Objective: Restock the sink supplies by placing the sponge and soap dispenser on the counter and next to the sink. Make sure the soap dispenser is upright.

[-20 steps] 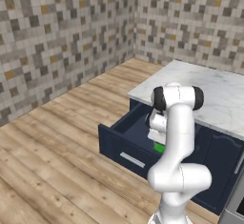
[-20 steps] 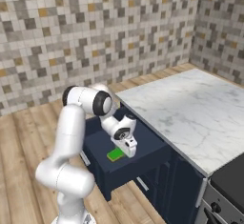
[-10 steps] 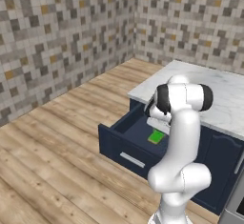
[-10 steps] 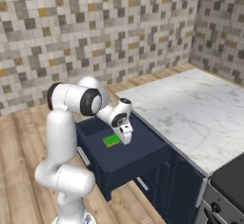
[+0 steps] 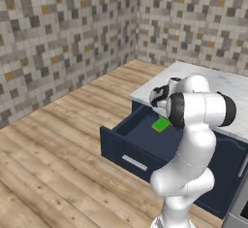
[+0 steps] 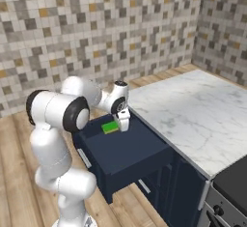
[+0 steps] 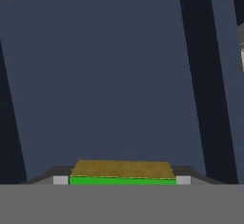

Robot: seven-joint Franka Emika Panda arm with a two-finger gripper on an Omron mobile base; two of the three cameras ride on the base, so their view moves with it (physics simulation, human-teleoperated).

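The bright green sponge [image 6: 110, 127] with a tan underside [image 7: 122, 169] hangs above the open navy drawer [image 6: 126, 159], near its back end. My gripper [image 7: 122, 180] is shut on the sponge, a grey pad pressed against each end. From the left base view the sponge [image 5: 161, 124] shows just below the hand [image 5: 162, 95], over the drawer's dark floor [image 5: 145, 137]. The soap dispenser and the sink are out of view.
A white marble slab [image 6: 193, 110] tops the navy cabinets right of the drawer and meets a black cooktop [image 6: 231, 177] at the lower right. The drawer front [image 5: 127, 158] juts out over the wooden floor [image 5: 58, 135]. Tiled walls close the corner behind.
The arm has swung and lifted, carrying the sponge up and toward the back of the drawer. The jaws have stayed shut on it.
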